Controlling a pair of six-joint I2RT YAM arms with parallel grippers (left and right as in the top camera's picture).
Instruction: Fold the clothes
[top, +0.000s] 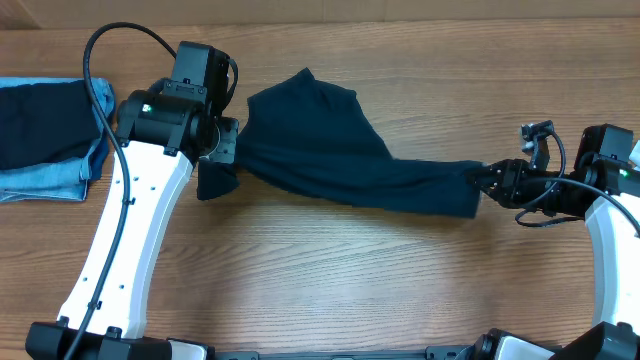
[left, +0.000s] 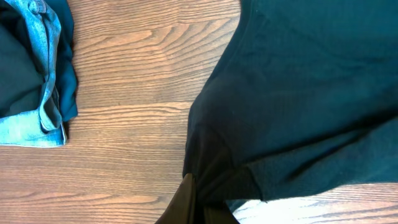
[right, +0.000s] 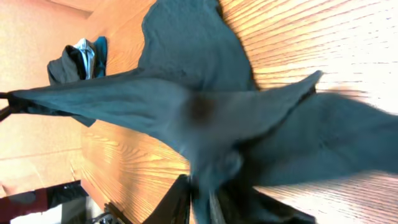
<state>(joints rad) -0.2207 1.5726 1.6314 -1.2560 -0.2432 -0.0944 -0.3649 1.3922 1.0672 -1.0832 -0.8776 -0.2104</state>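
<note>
A dark navy shirt (top: 330, 150) hangs stretched between both grippers above the wooden table (top: 330, 290). My left gripper (top: 222, 150) is shut on its left end, and a short flap of cloth dangles below the grip. In the left wrist view the shirt (left: 298, 93) bunches into that gripper (left: 202, 199). My right gripper (top: 485, 183) holds the narrow right end. In the right wrist view the shirt (right: 205, 106) runs down between the close-set fingers of this gripper (right: 202, 202), and the cloth there is blurred.
A stack of dark navy and light blue denim pieces (top: 45, 135) lies at the table's left edge, close to the left arm. The same stack (left: 31, 68) shows in the left wrist view, and as a small heap (right: 78, 59) in the right wrist view.
</note>
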